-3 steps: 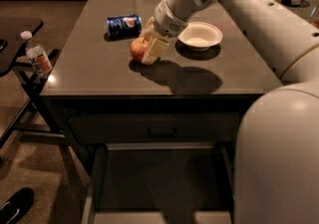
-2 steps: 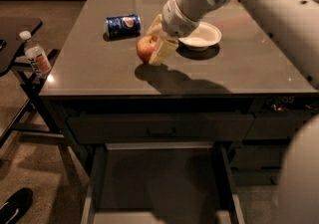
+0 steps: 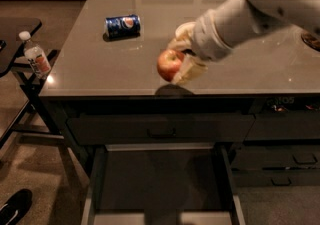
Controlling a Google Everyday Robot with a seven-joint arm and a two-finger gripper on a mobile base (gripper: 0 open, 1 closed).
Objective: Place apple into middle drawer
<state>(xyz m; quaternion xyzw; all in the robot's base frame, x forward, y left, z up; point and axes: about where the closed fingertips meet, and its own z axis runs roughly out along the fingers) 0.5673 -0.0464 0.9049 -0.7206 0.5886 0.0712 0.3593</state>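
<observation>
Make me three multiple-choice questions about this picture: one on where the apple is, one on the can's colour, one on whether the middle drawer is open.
1. Where is the apple?
A in a bowl
B in the gripper, above the counter
C on the floor
2. What colour is the can?
A green
B blue
C yellow
3. The middle drawer is:
A pulled open
B pushed shut
C lying on the floor
Answers: B, the gripper is closed on it over the counter's front part; B, its side is blue; A, its dark bottom shows below the counter.
</observation>
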